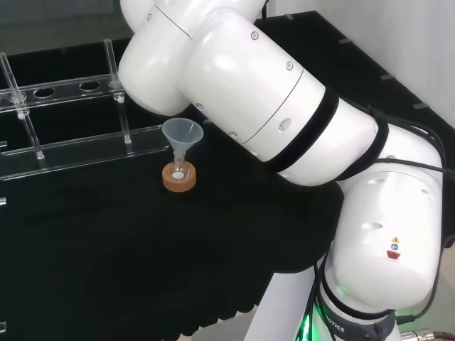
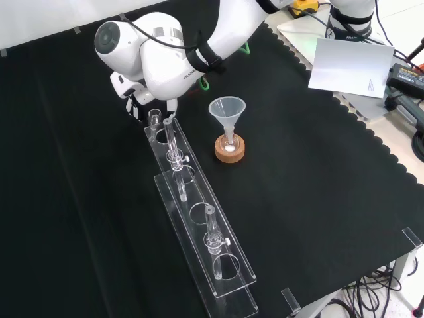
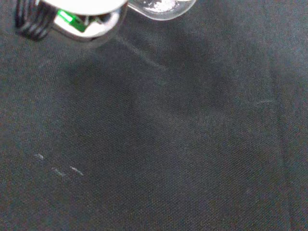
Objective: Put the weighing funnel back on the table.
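In the front view my hand (image 2: 135,99) hangs low over the cloth at the far end of the clear rack (image 2: 199,218), under the arm's white link (image 2: 147,53). Its fingers look curled. In the wrist view a small clear rounded piece with white powder in it, the weighing funnel (image 3: 161,6), sits right beside a blurred white part of the hand (image 3: 82,14), a little above the black cloth. The hand appears shut on it.
The big funnel (image 2: 227,109) stands mouth up in a small flask on a cork ring (image 2: 229,150), right of the rack in the front view. The same funnel (image 1: 183,133) and the rack (image 1: 64,92) show in the head view. Papers (image 2: 348,63) lie beyond the cloth.
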Robot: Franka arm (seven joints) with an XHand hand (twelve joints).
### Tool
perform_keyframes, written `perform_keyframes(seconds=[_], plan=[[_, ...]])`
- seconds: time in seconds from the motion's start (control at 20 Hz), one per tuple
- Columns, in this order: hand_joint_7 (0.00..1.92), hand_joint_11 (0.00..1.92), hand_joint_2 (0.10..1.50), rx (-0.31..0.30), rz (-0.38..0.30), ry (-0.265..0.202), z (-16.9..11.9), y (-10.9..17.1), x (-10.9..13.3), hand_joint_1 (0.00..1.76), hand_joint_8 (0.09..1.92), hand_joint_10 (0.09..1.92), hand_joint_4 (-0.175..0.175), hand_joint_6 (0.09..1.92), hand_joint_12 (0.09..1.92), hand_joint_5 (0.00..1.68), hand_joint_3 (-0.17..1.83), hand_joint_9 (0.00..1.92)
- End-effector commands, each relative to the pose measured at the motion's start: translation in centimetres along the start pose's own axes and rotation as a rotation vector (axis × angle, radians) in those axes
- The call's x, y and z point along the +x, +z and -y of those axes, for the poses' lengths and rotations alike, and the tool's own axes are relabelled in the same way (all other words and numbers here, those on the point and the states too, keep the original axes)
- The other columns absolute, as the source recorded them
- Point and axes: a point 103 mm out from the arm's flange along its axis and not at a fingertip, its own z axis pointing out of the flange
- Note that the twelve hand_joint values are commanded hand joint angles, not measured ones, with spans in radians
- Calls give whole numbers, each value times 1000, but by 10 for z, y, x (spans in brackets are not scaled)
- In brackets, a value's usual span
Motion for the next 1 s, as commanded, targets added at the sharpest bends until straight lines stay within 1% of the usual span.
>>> perform_keyframes(seconds=[0.05, 0.4, 1.0], plan=[[728, 999, 668, -8, 5, 0, -3, 3, 2, 1133, 610, 87, 175, 546, 928, 1329, 594, 1184], [730, 1005, 668, -2, 16, 0, -6, 6, 4, 1133, 613, 87, 175, 542, 926, 1330, 593, 1185], [731, 1008, 668, 8, 9, -5, -7, 7, 4, 1134, 617, 87, 175, 533, 922, 1334, 590, 1187]])
